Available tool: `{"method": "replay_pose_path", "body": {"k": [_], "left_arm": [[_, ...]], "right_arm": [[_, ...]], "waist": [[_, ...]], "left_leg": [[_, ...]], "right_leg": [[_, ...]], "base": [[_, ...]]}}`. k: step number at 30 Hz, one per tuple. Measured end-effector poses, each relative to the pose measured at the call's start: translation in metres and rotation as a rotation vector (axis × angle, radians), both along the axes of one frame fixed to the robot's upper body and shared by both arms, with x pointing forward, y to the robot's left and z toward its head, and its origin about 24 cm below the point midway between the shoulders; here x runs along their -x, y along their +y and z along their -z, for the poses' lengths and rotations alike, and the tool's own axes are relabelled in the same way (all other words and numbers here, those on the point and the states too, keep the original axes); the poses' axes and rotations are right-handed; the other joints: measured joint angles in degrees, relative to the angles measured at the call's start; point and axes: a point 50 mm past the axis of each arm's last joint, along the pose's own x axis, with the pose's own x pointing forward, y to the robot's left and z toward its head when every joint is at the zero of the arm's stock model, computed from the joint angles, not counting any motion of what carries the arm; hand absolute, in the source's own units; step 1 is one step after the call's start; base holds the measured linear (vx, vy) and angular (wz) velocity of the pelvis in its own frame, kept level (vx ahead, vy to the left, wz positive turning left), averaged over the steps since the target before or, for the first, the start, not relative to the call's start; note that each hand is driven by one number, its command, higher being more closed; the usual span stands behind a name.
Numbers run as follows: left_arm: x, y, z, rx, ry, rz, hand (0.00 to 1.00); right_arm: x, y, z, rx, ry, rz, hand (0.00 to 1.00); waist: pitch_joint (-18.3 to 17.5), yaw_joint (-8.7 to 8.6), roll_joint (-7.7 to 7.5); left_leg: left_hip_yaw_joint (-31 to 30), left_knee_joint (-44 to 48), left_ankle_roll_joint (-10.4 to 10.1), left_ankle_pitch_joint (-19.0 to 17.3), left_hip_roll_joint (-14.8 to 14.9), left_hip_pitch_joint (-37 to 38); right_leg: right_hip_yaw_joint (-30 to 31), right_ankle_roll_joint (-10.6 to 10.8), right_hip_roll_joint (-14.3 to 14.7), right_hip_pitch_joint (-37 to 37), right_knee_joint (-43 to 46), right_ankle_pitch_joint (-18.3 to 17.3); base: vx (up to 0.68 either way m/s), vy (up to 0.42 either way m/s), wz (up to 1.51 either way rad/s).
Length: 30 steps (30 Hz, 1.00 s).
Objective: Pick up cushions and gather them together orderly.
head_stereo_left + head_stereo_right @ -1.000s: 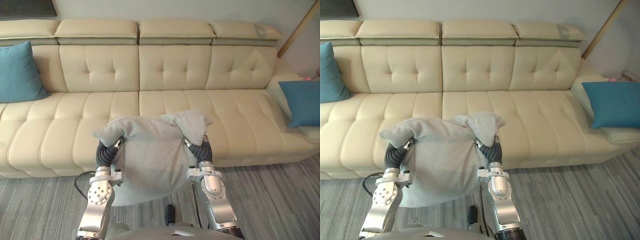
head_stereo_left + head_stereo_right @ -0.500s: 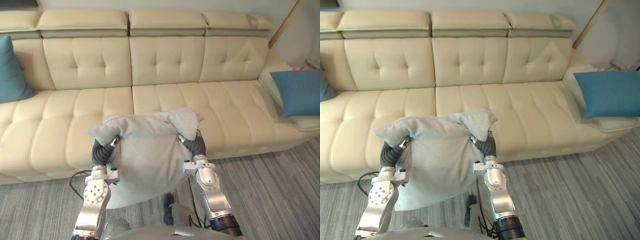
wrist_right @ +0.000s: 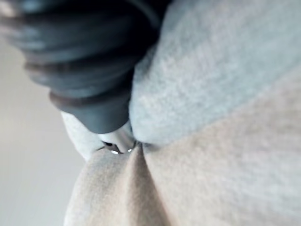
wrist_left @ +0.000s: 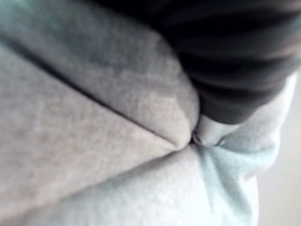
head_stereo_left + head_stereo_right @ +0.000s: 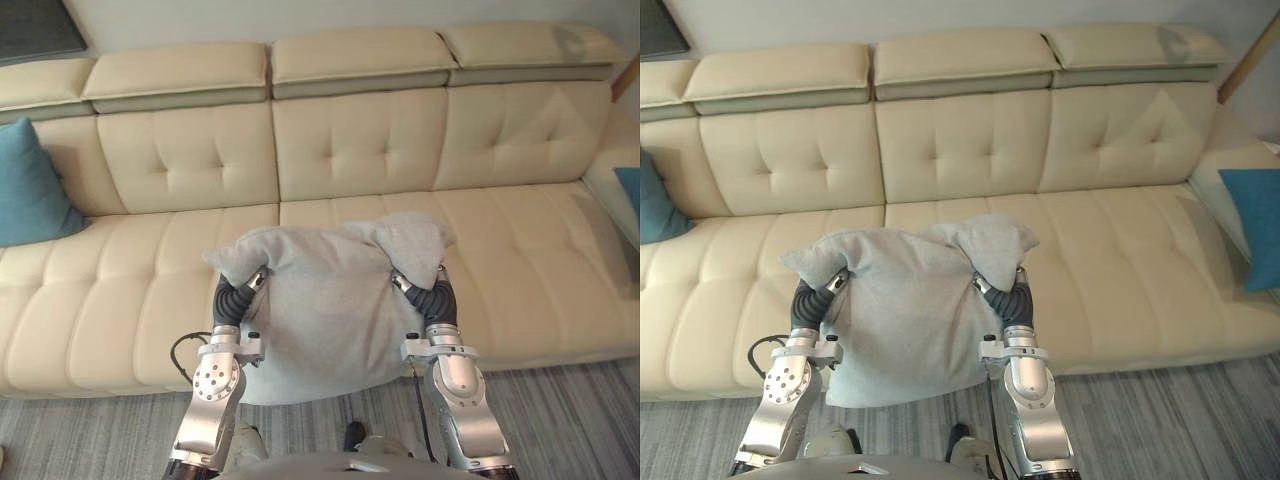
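A large grey cushion (image 5: 325,310) hangs in front of me, held up between my two hands over the front edge of the beige sofa (image 5: 350,150). My left hand (image 5: 235,298) presses into its left side and my right hand (image 5: 432,298) into its right side; the cloth folds over both. Up close, the grey cloth (image 4: 94,141) bunches against the left hand's dark cover (image 4: 235,61), and the same cloth (image 3: 211,94) wraps the right hand (image 3: 89,70). A teal cushion (image 5: 25,190) leans at the sofa's left end. Another teal cushion (image 5: 1255,225) lies at the right end.
The sofa's long seat (image 5: 130,270) stretches between the two teal cushions. Grey striped carpet (image 5: 90,430) runs along the sofa's front. A dark panel (image 5: 35,25) hangs on the wall at the upper left.
The whole view has moved a little closer to the sofa, so the camera moved. The grey cushion stays held between both hands, much as before.
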Motion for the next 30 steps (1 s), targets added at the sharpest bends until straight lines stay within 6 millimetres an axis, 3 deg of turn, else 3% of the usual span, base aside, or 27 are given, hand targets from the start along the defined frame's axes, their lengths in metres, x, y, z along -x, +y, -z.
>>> {"method": "replay_pose_path", "body": {"k": [1, 2, 3, 4, 5, 8, 13, 16, 21, 23, 26, 27, 29, 30], "left_arm": [[0.0, -0.001, 0.0, 0.003, 0.0, 0.001, 1.0], [0.001, -0.002, -0.002, 0.01, -0.007, 0.007, 1.0], [0.002, -0.004, -0.004, 0.021, -0.014, 0.01, 1.0], [0.005, -0.002, -0.005, 0.016, -0.021, 0.008, 1.0], [0.006, 0.003, -0.007, -0.001, -0.028, 0.002, 1.0], [0.007, 0.01, -0.007, -0.045, -0.035, 0.012, 1.0], [0.008, 0.011, 0.004, -0.065, 0.015, 0.022, 1.0], [0.01, 0.012, 0.013, -0.07, 0.057, 0.022, 1.0], [0.007, 0.016, 0.01, -0.076, 0.044, -0.016, 1.0], [-0.004, 0.021, 0.003, -0.089, 0.009, -0.066, 1.0], [-0.048, 0.029, -0.029, -0.128, -0.122, -0.136, 1.0], [-0.069, 0.033, -0.06, -0.144, -0.234, -0.168, 1.0], [-0.09, 0.039, -0.11, -0.155, -0.405, -0.251, 1.0], [-0.094, 0.04, -0.118, -0.165, -0.431, -0.26, 1.0]], "right_arm": [[0.0, 0.0, 0.0, 0.0, 0.002, 0.002, 1.0], [0.003, -0.002, 0.002, 0.0, 0.009, 0.011, 1.0], [0.005, -0.004, 0.001, 0.002, 0.01, 0.016, 1.0], [0.008, -0.001, 0.004, -0.021, 0.024, 0.024, 1.0], [0.012, 0.004, 0.008, -0.062, 0.04, 0.03, 1.0], [0.01, 0.012, 0.016, -0.112, 0.067, 0.039, 1.0], [0.004, 0.012, 0.029, -0.082, 0.117, 0.03, 1.0], [0.003, 0.012, 0.038, -0.071, 0.154, 0.03, 1.0], [-0.012, 0.02, 0.033, -0.068, 0.131, 0.01, 1.0], [-0.029, 0.029, 0.024, -0.059, 0.09, -0.005, 1.0], [-0.075, 0.045, -0.017, -0.041, -0.058, -0.014, 1.0], [-0.094, 0.055, -0.054, -0.05, -0.182, -0.013, 1.0], [-0.112, 0.068, -0.107, -0.075, -0.353, 0.019, 1.0], [-0.114, 0.069, -0.114, -0.081, -0.375, 0.025, 1.0]], "waist": [[0.1, 0.13, -0.22], [0.0, 0.37, 0.0], [-0.8, 0.63, 1.17], [-1.2, 0.71, 0.84], [-1.6, 0.83, -1.53], [-2.7, 0.85, -4.3], [-3.5, -0.6, -5.63], [-3.6, -0.6, -5.75], [-3.7, -0.41, -5.85], [-3.7, -0.44, -5.88], [-1.5, 0.17, -5.46], [1.9, 0.52, -5.06], [3.0, 1.16, -4.62], [3.4, 1.4, -4.59]], "left_leg": [[0.4, -2.4, 0.0, -0.2, -0.1, -0.3], [1.0, -12.2, -0.1, 0.5, -0.6, -0.3], [0.6, -21.3, -0.1, 6.4, -1.1, 0.8], [-0.7, -24.6, -4.1, 8.7, -3.2, 1.7], [-0.4, -26.7, -3.9, 8.6, -6.1, 2.5], [1.2, -27.0, -2.6, 7.9, -8.5, 3.0], [0.5, -27.8, -2.8, 8.1, -9.4, 3.5], [-1.7, -29.3, -3.2, 8.3, -9.6, 4.8], [-1.2, -31.7, -3.6, 9.5, -9.9, 5.9], [-1.3, -33.1, -3.7, 10.8, -9.9, 5.5], [-1.8, -35.1, -3.5, 14.1, -9.6, 1.9], [-2.0, -35.6, -3.1, 15.8, -9.3, -0.2], [-1.5, -38.1, -3.0, 18.8, -9.2, -5.5], [-1.5, -39.3, -3.2, 19.5, -9.4, -5.5]], "right_leg": [[-0.1, 0.4, -0.7, 0.3, 0.1, -0.1], [-0.2, 2.6, -2.6, 1.1, 0.6, -0.6], [0.2, 4.5, -2.9, 1.0, 1.3, -1.2], [1.9, 5.9, -4.4, 1.0, 1.3, -1.9], [3.4, 5.7, -6.3, 1.2, -0.1, -1.7], [6.1, 6.1, -7.8, 1.7, -2.7, 0.5], [8.7, 7.1, -7.5, 2.4, -6.7, 2.1], [10.9, 7.3, -6.8, 2.2, -7.9, 3.1], [12.7, 6.9, -6.6, 1.2, -8.4, 3.5], [12.7, 6.8, -6.3, 0.4, -8.7, 4.3], [12.5, 6.6, -5.5, -3.2, -9.3, 7.3], [12.6, 6.6, -5.0, -5.4, -9.2, 8.7], [12.8, 6.0, -4.7, -12.2, -8.9, 10.5], [13.0, 6.0, -4.7, -12.7, -8.9, 10.7]], "base": [[0.17, 0.4, 0.21], [0.12, 0.341, 0.16], [0.16, 0.481, 0.17], [0.12, 0.386, 0.13], [0.12, 0.355, 0.17], [0.1, 0.192, -0.03], [0.02, 0.02, -0.2], [-0.04, -0.033, -0.32], [-0.07, -0.006, -0.19], [-0.08, -0.025, 0.0], [-0.17, -0.026, 0.05], [-0.24, 0.0, -0.03], [-0.28, 0.018, -0.05], [-0.21, 0.017, 0.07]]}}
